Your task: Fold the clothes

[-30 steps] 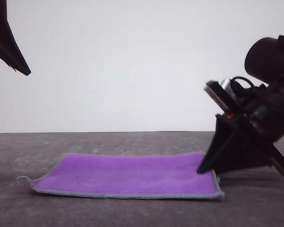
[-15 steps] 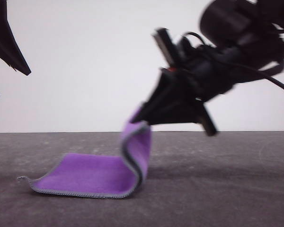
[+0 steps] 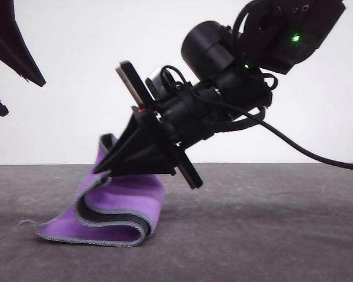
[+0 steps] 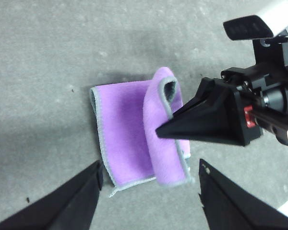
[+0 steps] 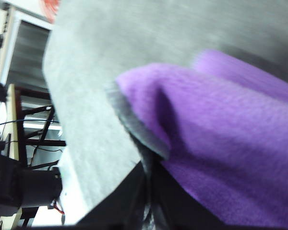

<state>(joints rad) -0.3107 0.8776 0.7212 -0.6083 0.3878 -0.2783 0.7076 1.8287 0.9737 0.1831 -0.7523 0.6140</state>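
The clothes are one small purple cloth (image 3: 125, 189) with grey stitched edging, lying on the grey table (image 3: 270, 223). Its right edge is lifted and curled over to the left, so the dark grey underside shows inside the loop. My right gripper (image 3: 105, 169) is shut on that raised edge, low over the cloth's left half. In the right wrist view the fingers (image 5: 145, 191) pinch the purple fabric (image 5: 221, 134) at its grey edging. My left gripper (image 3: 20, 95) hangs high at the far left, apart from the cloth. From the left wrist, the left gripper (image 4: 149, 201) stands open above the cloth (image 4: 122, 139).
The grey table top stretches bare to the right of the cloth and in front of it. The right arm's black body and cable (image 3: 294, 150) reach in from the upper right. A plain white wall stands behind the table.
My right gripper has taken the cloth's right edge, raised it and carried it leftward over the rest, so the flat cloth now forms a loop. The left gripper has stayed put.
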